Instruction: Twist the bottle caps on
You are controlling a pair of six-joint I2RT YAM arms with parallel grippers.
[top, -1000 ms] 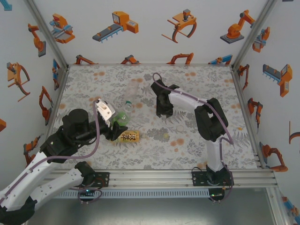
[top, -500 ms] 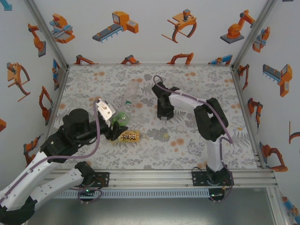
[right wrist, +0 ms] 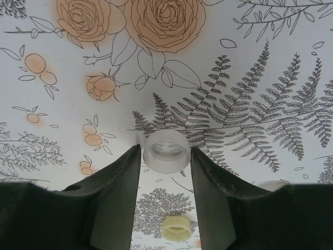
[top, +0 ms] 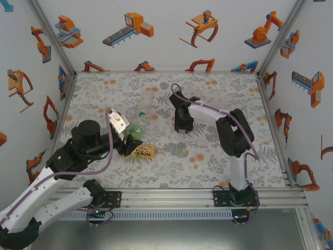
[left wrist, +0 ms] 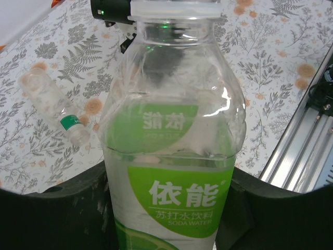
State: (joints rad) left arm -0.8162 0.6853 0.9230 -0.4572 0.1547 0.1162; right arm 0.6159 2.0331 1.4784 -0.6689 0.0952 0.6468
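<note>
My left gripper (top: pixel 128 139) is shut on the clear bottle with the green label (left wrist: pixel 174 156), which stands upright between the black fingers (left wrist: pixel 67 208) with its neck at the top edge of the left wrist view. In the top view this bottle (top: pixel 135 130) sits left of centre. My right gripper (right wrist: pixel 166 156) is part open around a small white bottle cap (right wrist: pixel 166 150), between the fingertips just above the table; the gripper (top: pixel 182 127) hangs near mid-table. A pale yellow cap (right wrist: pixel 176 228) lies on the cloth below it. The amber bottle (top: pixel 143 151) lies on its side.
A plain clear bottle (left wrist: pixel 54 104) lies on the floral cloth; in the top view this bottle (top: pixel 147 99) is toward the back. The metal rail (left wrist: pixel 307 151) runs along the table's near edge. Patterned walls (top: pixel 166 31) close in three sides.
The left gripper and its bottle have barely moved. The right gripper has shifted a little toward the front right, still at the cap.
</note>
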